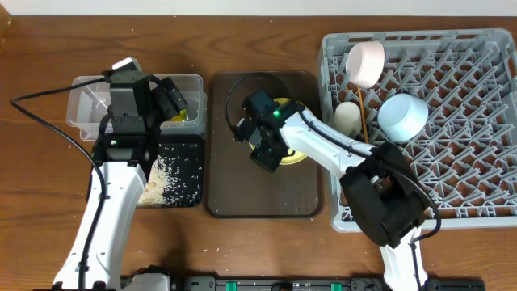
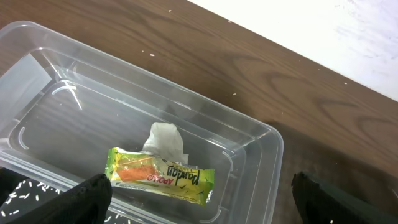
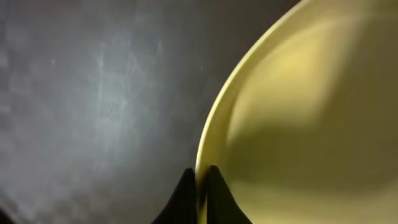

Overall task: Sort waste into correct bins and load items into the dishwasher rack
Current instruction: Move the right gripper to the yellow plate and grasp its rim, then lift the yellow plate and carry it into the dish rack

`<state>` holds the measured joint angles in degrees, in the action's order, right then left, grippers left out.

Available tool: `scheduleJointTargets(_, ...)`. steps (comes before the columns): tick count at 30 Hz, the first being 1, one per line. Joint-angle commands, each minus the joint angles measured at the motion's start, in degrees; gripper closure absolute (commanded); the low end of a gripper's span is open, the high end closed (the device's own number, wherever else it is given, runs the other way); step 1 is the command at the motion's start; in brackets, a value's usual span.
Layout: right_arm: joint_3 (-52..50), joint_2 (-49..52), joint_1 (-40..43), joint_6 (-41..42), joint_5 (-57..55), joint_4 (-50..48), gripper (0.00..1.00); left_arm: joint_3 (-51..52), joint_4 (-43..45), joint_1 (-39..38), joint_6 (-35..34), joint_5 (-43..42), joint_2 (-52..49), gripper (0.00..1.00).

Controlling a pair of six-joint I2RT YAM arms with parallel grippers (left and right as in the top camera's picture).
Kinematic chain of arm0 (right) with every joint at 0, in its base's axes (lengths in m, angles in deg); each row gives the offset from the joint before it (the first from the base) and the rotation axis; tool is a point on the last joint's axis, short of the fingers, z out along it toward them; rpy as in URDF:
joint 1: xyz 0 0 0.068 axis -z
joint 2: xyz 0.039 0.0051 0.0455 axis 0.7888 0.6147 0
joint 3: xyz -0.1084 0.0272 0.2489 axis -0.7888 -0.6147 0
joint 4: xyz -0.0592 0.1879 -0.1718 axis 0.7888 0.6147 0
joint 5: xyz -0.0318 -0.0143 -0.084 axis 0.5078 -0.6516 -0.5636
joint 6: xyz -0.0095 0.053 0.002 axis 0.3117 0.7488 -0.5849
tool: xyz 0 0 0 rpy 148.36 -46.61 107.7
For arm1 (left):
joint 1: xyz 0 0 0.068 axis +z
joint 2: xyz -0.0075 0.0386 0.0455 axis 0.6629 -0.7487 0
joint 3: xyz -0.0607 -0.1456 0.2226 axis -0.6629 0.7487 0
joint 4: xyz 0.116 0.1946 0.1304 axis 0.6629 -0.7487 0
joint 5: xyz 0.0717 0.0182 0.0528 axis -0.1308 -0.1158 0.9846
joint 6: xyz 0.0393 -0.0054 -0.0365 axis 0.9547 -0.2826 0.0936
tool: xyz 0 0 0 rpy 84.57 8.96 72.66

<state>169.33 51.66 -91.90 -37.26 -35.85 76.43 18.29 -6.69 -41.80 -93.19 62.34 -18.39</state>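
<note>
While the left gripper [image 1: 171, 101] hangs over the clear tub [image 1: 85, 109] in the overhead view, the right gripper [image 1: 266, 158] is down on the yellow-green plate [image 1: 296, 153]. The plate lies on the dark brown tray [image 1: 242, 198] at the table's middle. Just beside the tub, the black tray [image 1: 190, 145] carries the rice [image 1: 166, 182]. The grey rack [image 1: 477, 162] holds the pink-sided bowl [image 1: 365, 63], the blue bowl [image 1: 402, 115], the white cup [image 1: 349, 119] and the chopsticks [image 1: 363, 117].

From the left wrist, the two dark fingers [image 2: 87, 199] stand wide apart at the lower corners and hold nothing. The snack wrapper [image 2: 161, 176] lies on the tub floor between and just beyond them. Its long axis runs across the picture from one finger toward the other, dipping slightly to the right. "Pandan" can be read on it; a smaller word beneath looks like "APOLLO", though not surely. The crumpled tissue [image 2: 165, 138] touches the wrapper's far edge.

From the right wrist, the fingertips [image 3: 183, 199] are pinched nearly together on the plate's rim, which runs up between them and curves off to the upper right. One tip is outside the rim, the other inside.
</note>
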Motion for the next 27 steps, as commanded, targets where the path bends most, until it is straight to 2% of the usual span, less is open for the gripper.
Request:
scheduleJointTargets(1,3.8,1.8,-0.2,0.1,8.0,4.0,0.99,-1.0,-0.1,0.1,0.5,0.7,0.2,0.05)
scheduleJointTargets(5,13.0,0.3,0.4,2.5,20.0,13.4,0.99,-1.0,-0.1,0.1,0.5,0.7,0.2,0.05)
scheduleJointTargets(9,21.6,-3.0,2.3,3.5,25.1,24.0,0.99,-1.0,-0.1,0.1,0.5,0.7,0.2,0.05)
scheduleJointTargets(11,25.1,-5.7,4.3,5.9,29.0,28.5,0.99,-1.0,-0.1,0.1,0.5,0.7,0.2,0.05)
scheduleJointTargets(14,28.1,-11.3,9.6,7.3,40.7,34.5,0.99,-1.0,-0.1,0.1,0.5,0.7,0.2,0.05)
scheduleJointTargets(16,28.2,-15.5,14.7,7.3,45.2,36.1,0.99,-1.0,-0.1,0.1,0.5,0.7,0.2,0.05)
scheduleJointTargets(21,25.9,-23.1,29.3,9.8,44.3,37.3,0.99,-1.0,-0.1,0.1,0.5,0.7,0.2,0.05)
scheduleJointTargets(27,17.7,-26.3,43.9,11.4,44.3,37.1,0.99,-1.0,-0.1,0.1,0.5,0.7,0.2,0.05)
